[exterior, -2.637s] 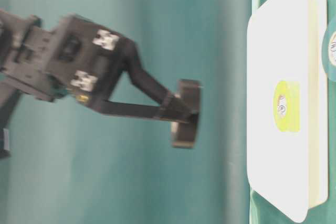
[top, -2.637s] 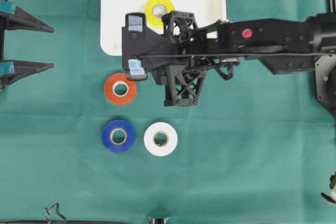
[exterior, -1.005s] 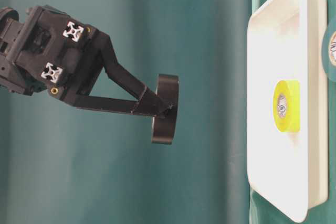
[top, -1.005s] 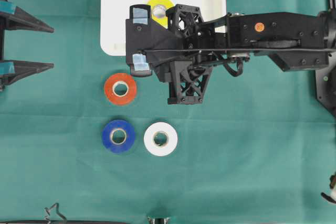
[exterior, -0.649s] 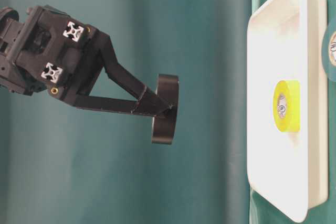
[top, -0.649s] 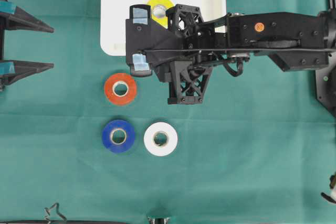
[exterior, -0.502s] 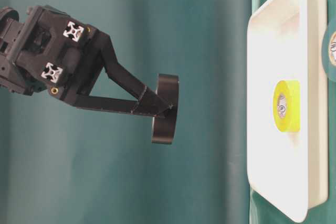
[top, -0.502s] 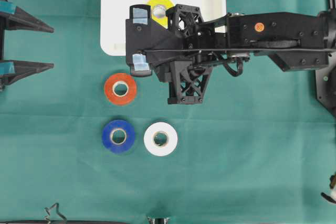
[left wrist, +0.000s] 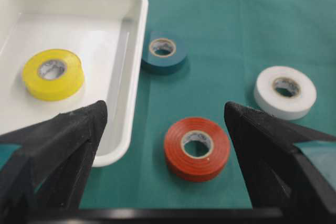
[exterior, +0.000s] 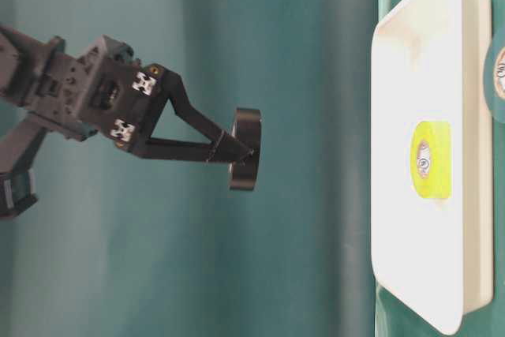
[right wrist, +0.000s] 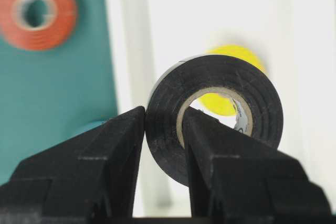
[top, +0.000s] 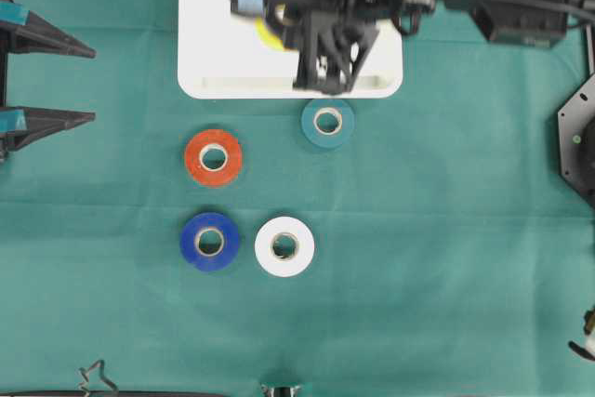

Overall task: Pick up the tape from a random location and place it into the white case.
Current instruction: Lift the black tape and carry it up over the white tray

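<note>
White case: the large shallow rectangular white plastic tray [top: 200, 62] with rounded corners and a raised rim lay on the green cloth [top: 418, 258] at the top middle of the overhead view.
Yellow tape: a yellow roll of tape [left wrist: 53, 74] lay flat inside the white case, on its floor.
Black tape: a black roll of tape [right wrist: 214, 116] was held about flat in the air above the white case, clear of its floor in the table-level view.
Right gripper: the right gripper [right wrist: 163, 135] was clamped on the black roll, one finger outside the rim and the other through the core.
Left gripper: the left gripper [left wrist: 165, 129] had its jaws spread wide and held nothing, well to the left of the white case.
Teal tape: a teal roll [top: 327, 123] lay flat just beside the white case's near rim.
Red tape: a red roll [top: 213, 157] lay near the case, below its left corner.
Blue tape: a blue roll [top: 209, 241] lay further from the case than the red one.
White tape: a white roll [top: 284, 245] lay just beside the blue one.
</note>
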You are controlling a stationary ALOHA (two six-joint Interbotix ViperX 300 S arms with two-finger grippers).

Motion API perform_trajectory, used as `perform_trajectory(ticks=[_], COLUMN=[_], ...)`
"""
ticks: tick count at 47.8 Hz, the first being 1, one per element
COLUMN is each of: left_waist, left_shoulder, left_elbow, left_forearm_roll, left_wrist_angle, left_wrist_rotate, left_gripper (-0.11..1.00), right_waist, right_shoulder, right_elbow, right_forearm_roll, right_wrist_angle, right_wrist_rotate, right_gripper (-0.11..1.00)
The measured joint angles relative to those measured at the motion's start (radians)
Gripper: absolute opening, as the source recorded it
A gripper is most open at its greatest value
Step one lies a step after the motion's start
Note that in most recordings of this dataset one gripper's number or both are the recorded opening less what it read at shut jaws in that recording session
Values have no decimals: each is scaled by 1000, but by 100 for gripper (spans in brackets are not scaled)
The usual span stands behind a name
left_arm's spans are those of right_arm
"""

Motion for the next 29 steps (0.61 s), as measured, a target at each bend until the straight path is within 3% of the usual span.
perform_trajectory(ticks=[11, 29], left_waist=[2, 2], left_shoulder=[-2, -2], left_elbow=[0, 0], left_forearm_roll=[0, 0], left_wrist_angle=[0, 0], left_wrist_rotate=[0, 0], left_gripper=[98, 98], right_waist=[-97, -126], right_shoulder=[0, -51], right_elbow=[6, 94], right_forearm_roll=[0, 0], right_wrist_angle=[-20, -26], right_wrist_rotate=[-2, 6], right_gripper=[26, 26])
